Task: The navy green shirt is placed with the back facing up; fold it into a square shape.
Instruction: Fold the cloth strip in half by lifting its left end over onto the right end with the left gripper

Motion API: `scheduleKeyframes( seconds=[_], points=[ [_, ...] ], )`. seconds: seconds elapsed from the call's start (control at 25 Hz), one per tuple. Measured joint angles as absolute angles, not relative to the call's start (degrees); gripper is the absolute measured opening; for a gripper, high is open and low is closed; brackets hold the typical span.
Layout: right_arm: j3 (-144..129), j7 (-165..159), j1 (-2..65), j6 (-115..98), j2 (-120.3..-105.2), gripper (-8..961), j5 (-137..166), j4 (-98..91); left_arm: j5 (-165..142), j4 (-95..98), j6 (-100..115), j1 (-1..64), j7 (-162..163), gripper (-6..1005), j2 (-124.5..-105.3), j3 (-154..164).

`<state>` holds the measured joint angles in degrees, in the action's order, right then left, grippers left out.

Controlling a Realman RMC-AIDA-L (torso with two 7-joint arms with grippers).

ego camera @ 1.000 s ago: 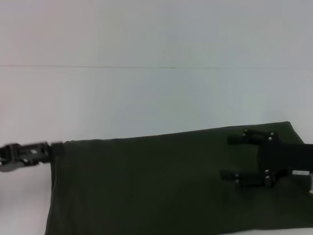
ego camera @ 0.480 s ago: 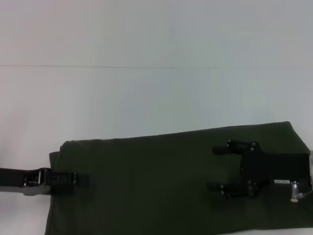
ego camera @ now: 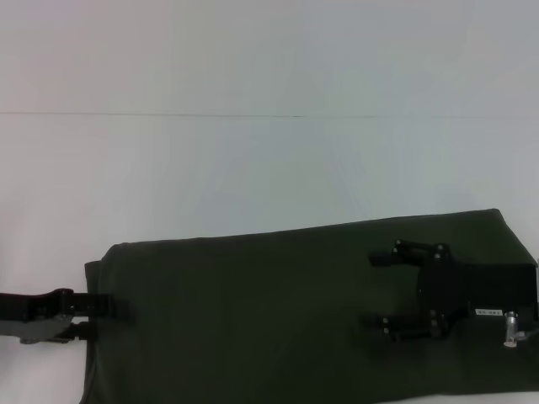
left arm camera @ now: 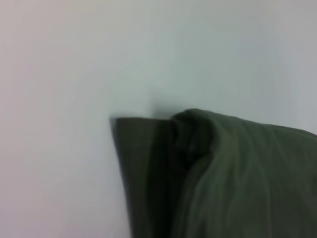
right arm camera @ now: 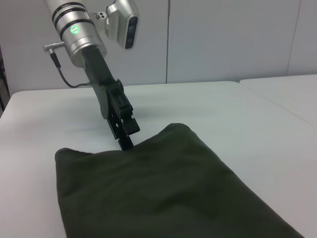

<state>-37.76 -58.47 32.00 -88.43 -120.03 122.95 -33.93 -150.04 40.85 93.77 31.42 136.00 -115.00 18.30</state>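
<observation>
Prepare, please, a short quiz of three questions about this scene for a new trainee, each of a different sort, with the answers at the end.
1. True or false: the navy green shirt lies spread to its full width, sleeves out.
2. Which gripper is at the shirt's end edge, near a corner? A) left gripper B) right gripper C) neither
3. Fill in: the right gripper's fingers are ___, above the fabric.

Key
1. False: it is already folded into a long band on the white table.
2. A
3. open
</observation>
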Motion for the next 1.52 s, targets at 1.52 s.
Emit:
scheduleKeyframes(
  seconds=[1.52],
  points=[
    [-37.79, -58.45, 31.55, -88.36, -119.97, 918, 123.22, -34.02, -154.01, 40.47, 92.83, 31.47, 140.53, 853, -114.01, 17.78]
  ],
)
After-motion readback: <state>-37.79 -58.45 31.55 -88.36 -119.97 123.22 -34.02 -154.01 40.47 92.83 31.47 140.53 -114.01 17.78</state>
